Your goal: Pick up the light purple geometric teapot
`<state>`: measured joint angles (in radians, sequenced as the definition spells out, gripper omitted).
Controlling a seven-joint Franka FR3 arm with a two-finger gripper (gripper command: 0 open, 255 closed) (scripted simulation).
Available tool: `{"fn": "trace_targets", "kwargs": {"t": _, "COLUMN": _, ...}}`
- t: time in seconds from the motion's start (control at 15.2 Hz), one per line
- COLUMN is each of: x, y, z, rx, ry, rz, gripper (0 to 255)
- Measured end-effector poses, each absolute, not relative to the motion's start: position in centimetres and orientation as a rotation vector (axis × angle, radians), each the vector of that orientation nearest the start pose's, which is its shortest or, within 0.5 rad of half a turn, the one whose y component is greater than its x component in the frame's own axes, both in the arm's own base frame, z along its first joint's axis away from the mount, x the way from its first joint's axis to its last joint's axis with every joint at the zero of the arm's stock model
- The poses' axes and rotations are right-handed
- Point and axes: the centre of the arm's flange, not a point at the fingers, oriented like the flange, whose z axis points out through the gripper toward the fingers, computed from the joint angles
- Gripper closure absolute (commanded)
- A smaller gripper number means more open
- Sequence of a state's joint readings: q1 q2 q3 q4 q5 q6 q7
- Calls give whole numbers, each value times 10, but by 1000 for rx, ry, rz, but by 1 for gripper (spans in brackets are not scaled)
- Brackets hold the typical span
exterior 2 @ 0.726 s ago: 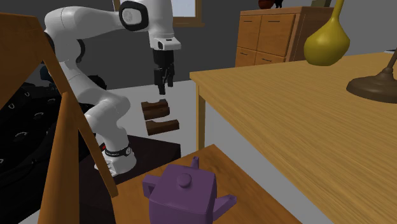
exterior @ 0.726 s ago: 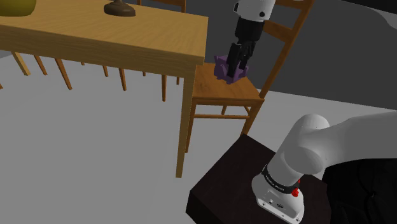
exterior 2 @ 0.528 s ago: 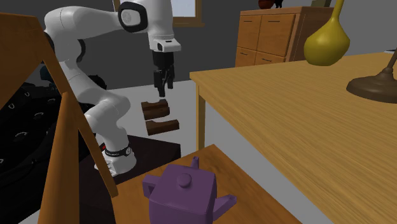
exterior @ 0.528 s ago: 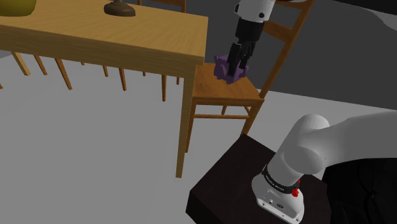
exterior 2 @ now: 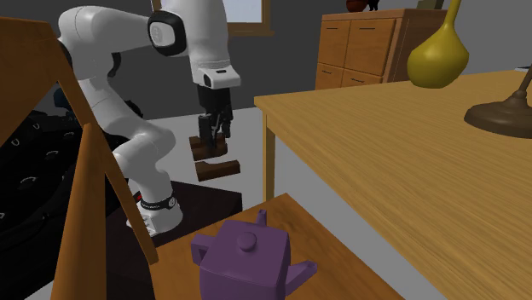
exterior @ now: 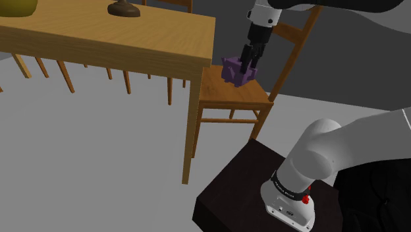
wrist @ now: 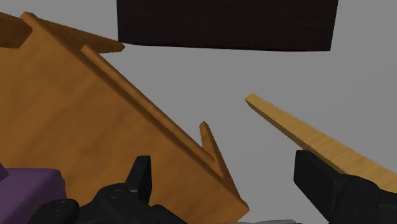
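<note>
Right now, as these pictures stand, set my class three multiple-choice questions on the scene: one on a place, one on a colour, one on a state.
1. Where does the teapot stand? A on the floor; B on the chair seat; C on the cabinet.
2. What colour is the vase? A yellow; B red; C blue.
3. How are the fingers of the gripper? A apart; B shut on the teapot; C shut on nothing.
Answers: 1 B, it rests on the wooden seat; 2 A, its body is mustard yellow; 3 A, the wrist view shows a wide gap between them.
</note>
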<state>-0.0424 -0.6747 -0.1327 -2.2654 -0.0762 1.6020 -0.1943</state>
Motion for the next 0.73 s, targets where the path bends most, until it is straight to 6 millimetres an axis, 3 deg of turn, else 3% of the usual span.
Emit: {"fn": "trace_targets", "kwargs": {"t": 0.73, "x": 377, "y": -217, "z": 571, "rx": -3118, "ry": -34, "rz": -28, "gripper": 0}}
